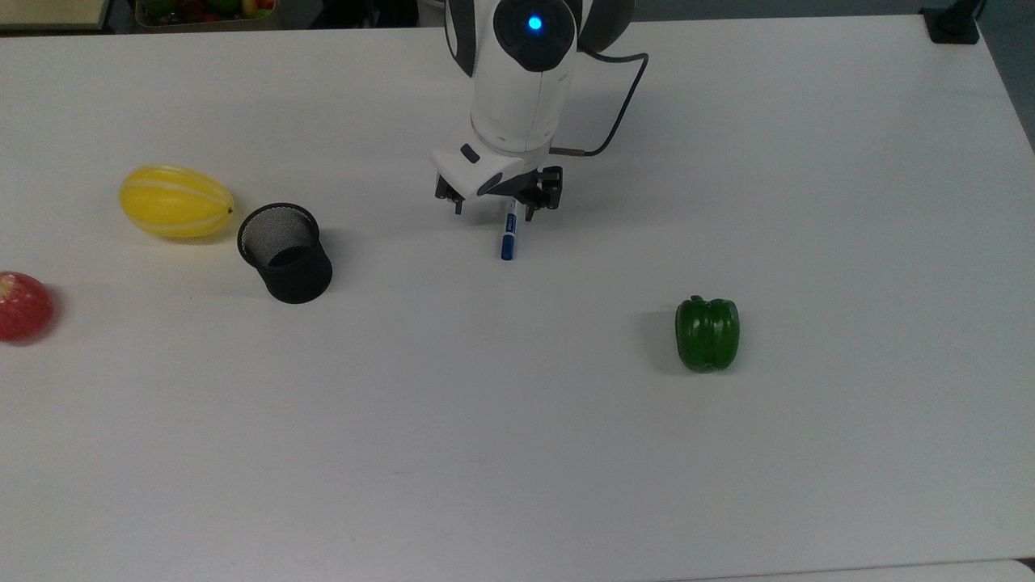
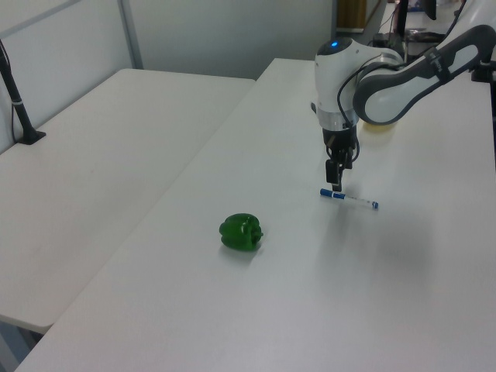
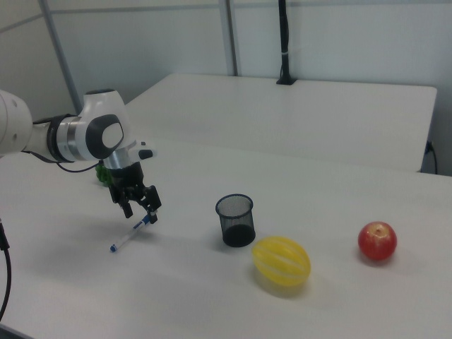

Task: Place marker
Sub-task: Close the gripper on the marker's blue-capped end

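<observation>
White table [image 1: 517, 453]: broad flat top, bearing every item below.

White Franka arm [image 1: 521, 77]: reaches in from the top view's upper edge, last link pointing down at the table, blue light lit on its joint housing; a black cable loops off the top view's right side of the wrist. In the left view it bends in from the left view's upper right, the wrist vertical.

Black two-finger gripper [image 1: 495, 208]: low over the table, directly above the marker's upper end, fingertips [image 3: 129, 210] pointing down. Jaws spread wide, one finger on either side of the pen's barrel, nothing held.

Yellow oval melon with pale stripes [image 1: 176, 201]: lying on its side, just beside the mesh cup.

Black wire-mesh cup [image 1: 285, 253]: upright, mouth open upward, well apart from the gripper.

Green bell pepper [image 1: 707, 333]: resting alone on the top view's right.

Red apple [image 1: 24, 306]: at the top view's left edge.

Slim white marker with a blue cap [image 1: 508, 237]: lying flat on the table between cup and pepper, its upper part covered by the gripper in the top view.
</observation>
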`<state>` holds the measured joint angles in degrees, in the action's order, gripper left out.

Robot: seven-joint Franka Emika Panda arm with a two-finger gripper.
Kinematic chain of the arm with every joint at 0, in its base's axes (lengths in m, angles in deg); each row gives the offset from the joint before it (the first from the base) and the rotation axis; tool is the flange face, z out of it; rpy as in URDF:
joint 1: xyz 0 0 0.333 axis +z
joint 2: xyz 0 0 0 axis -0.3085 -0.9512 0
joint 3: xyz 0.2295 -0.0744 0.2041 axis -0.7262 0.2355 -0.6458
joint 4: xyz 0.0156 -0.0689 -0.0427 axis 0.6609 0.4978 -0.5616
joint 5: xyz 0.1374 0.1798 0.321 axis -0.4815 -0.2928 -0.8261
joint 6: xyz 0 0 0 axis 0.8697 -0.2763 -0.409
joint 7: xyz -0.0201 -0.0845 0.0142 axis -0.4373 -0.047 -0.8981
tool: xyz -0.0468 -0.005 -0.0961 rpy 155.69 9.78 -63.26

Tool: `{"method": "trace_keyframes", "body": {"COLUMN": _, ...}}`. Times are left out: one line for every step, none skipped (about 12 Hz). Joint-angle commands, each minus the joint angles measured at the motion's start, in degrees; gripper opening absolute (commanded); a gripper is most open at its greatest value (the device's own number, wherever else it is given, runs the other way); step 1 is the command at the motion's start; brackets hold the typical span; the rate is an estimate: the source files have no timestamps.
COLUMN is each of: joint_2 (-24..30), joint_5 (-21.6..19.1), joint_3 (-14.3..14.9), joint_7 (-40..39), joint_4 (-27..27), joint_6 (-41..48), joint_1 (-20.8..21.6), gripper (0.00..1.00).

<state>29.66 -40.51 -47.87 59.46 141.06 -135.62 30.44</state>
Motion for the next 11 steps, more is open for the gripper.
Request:
{"method": "trace_keyframes", "body": {"joint_2": -2.21, "joint_5": 0.96, "joint_3": -0.10, "joint_7": 1.69, "joint_4": -0.20, "joint_6": -3.32, "joint_1": 0.45, "gripper": 0.92}}
{"method": "trace_keyframes", "body": {"joint_2": -2.48, "joint_5": 1.05, "joint_3": -0.10, "joint_7": 2.04, "joint_4": -0.20, "joint_6": -3.42, "joint_1": 0.45, "gripper": 0.89}}
{"method": "trace_keyframes", "body": {"joint_2": -2.57, "joint_5": 0.96, "joint_3": -0.10, "joint_7": 2.13, "joint_4": -0.55, "joint_6": -3.59, "joint_1": 0.45, "gripper": 0.86}}
{"method": "trace_keyframes", "body": {"joint_2": -2.74, "joint_5": 0.96, "joint_3": -0.10, "joint_7": 2.22, "joint_4": -0.64, "joint_6": -3.77, "joint_1": 0.45, "gripper": 0.81}}
{"method": "trace_keyframes", "body": {"joint_2": -3.26, "joint_5": 0.96, "joint_3": -0.10, "joint_7": 2.48, "joint_4": -0.90, "joint_6": -3.77, "joint_1": 0.45, "gripper": 0.74}}
{"method": "trace_keyframes", "body": {"joint_2": -3.44, "joint_5": 0.96, "joint_3": -0.10, "joint_7": 3.01, "joint_4": -1.25, "joint_6": -3.86, "joint_1": 0.45, "gripper": 0.67}}
{"method": "trace_keyframes", "body": {"joint_2": -3.88, "joint_5": 0.96, "joint_3": -0.10, "joint_7": 3.10, "joint_4": -1.25, "joint_6": -4.29, "joint_1": 0.54, "gripper": 0.59}}
{"method": "trace_keyframes", "body": {"joint_2": -3.88, "joint_5": 0.96, "joint_3": -0.10, "joint_7": 3.10, "joint_4": -1.25, "joint_6": -4.73, "joint_1": 0.54, "gripper": 0.50}}
{"method": "trace_keyframes", "body": {"joint_2": -3.88, "joint_5": 0.96, "joint_3": -0.10, "joint_7": 3.10, "joint_4": -1.25, "joint_6": -4.74, "joint_1": 0.54, "gripper": 0.44}}
{"method": "trace_keyframes", "body": {"joint_2": -3.88, "joint_5": 0.96, "joint_3": -0.10, "joint_7": 3.10, "joint_4": -1.25, "joint_6": -4.74, "joint_1": 0.54, "gripper": 0.41}}
{"method": "trace_keyframes", "body": {"joint_2": -3.88, "joint_5": 0.96, "joint_3": -0.10, "joint_7": 3.10, "joint_4": -1.25, "joint_6": -4.74, "joint_1": 0.54, "gripper": 0.39}}
